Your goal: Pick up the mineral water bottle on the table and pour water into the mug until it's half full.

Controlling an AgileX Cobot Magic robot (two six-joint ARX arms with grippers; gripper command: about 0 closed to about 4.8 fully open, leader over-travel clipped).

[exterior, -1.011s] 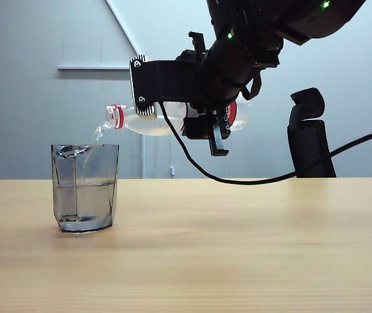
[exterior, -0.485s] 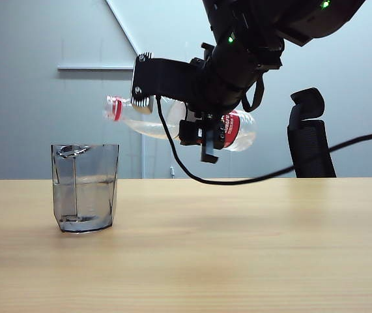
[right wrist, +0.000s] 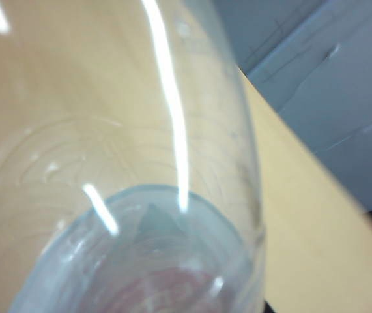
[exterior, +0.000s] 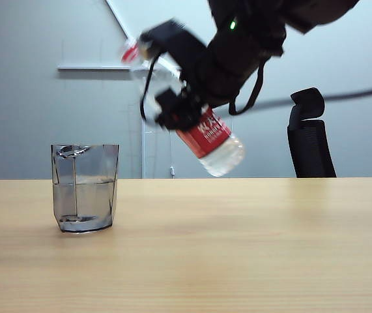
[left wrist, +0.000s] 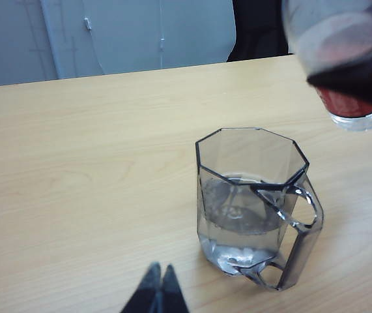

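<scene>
The smoky-grey faceted mug [exterior: 85, 188] stands on the wooden table [exterior: 238, 248] at the left, with water [exterior: 85, 199] up to about its middle. In the left wrist view the mug [left wrist: 251, 195] shows a handle on its side. My right gripper [exterior: 172, 85] hangs above and right of the mug, shut on the mineral water bottle [exterior: 206, 138], which slants with its red neck up-left and its base down-right. The clear bottle wall [right wrist: 140, 195] fills the right wrist view and hides the fingers. My left gripper [left wrist: 159, 282] is shut and empty, near the mug.
A black office chair [exterior: 311, 134] stands behind the table's far edge at the right. A black cable [exterior: 342, 96] trails from the right arm towards the right. The bottle's base [left wrist: 352, 78] hangs over the table beyond the mug in the left wrist view.
The right wrist has rolled, swinging the bottle from lying level with its mouth over the mug to neck-up. The pouring stream has stopped. The mug has not moved.
</scene>
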